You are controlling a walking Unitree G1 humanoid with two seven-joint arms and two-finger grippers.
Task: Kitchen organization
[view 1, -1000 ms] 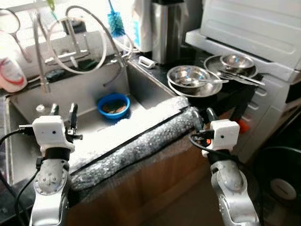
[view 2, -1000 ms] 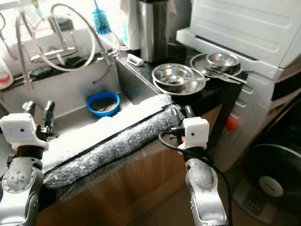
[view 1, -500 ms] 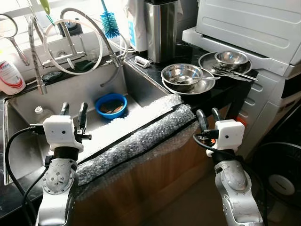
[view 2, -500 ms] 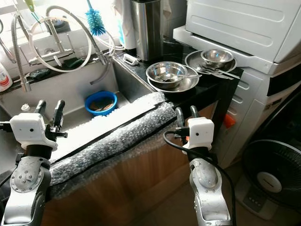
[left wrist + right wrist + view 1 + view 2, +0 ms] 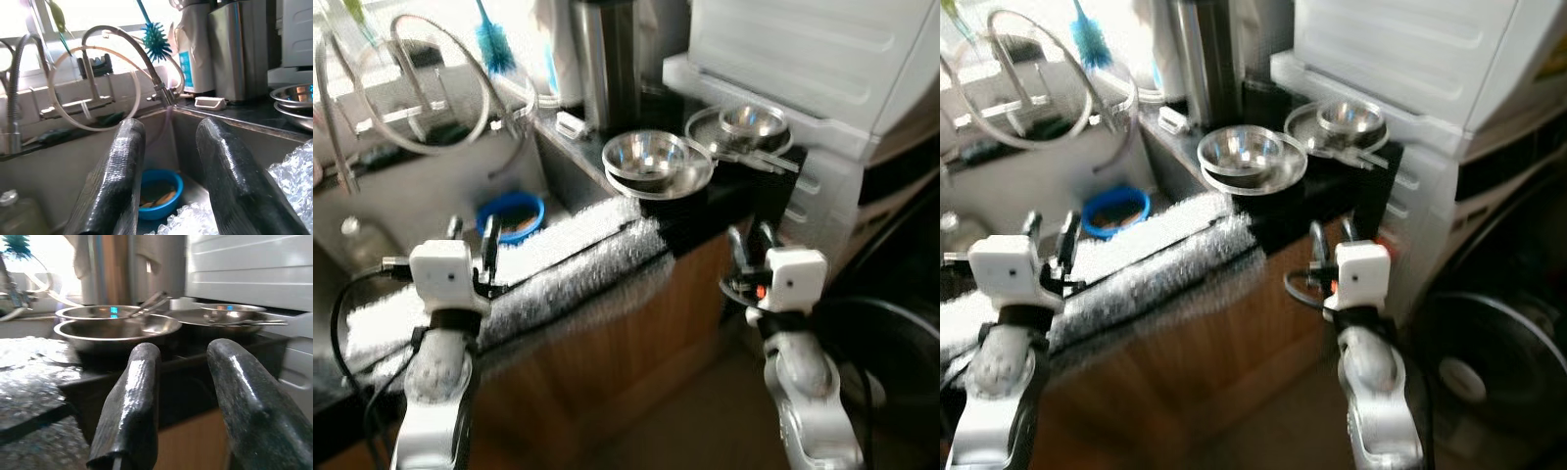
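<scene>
The head views are blurred. A stack of steel bowls [image 5: 656, 162] sits on the black counter, with a steel plate holding a small bowl [image 5: 744, 125] to its right. A blue bowl [image 5: 509, 213] lies in the sink [image 5: 401, 196]. My left gripper [image 5: 472, 233] is open and empty above the bubble wrap [image 5: 578, 259] on the sink's front edge; the blue bowl [image 5: 159, 193] lies beyond its fingers. My right gripper [image 5: 751, 238] is open and empty in front of the counter's edge, below the steel bowls [image 5: 112, 325].
A white appliance [image 5: 803, 49] stands at the right behind the plate. A tall steel canister [image 5: 607, 59] and a blue brush [image 5: 489, 44] stand at the back. A hose tap [image 5: 146, 63] arches over the sink. A fan [image 5: 1479, 362] stands on the floor, lower right.
The whole picture has slid left and blurred, so the camera has turned right. Both grippers stay open and raised in front of the counter. The dishes have not moved.
</scene>
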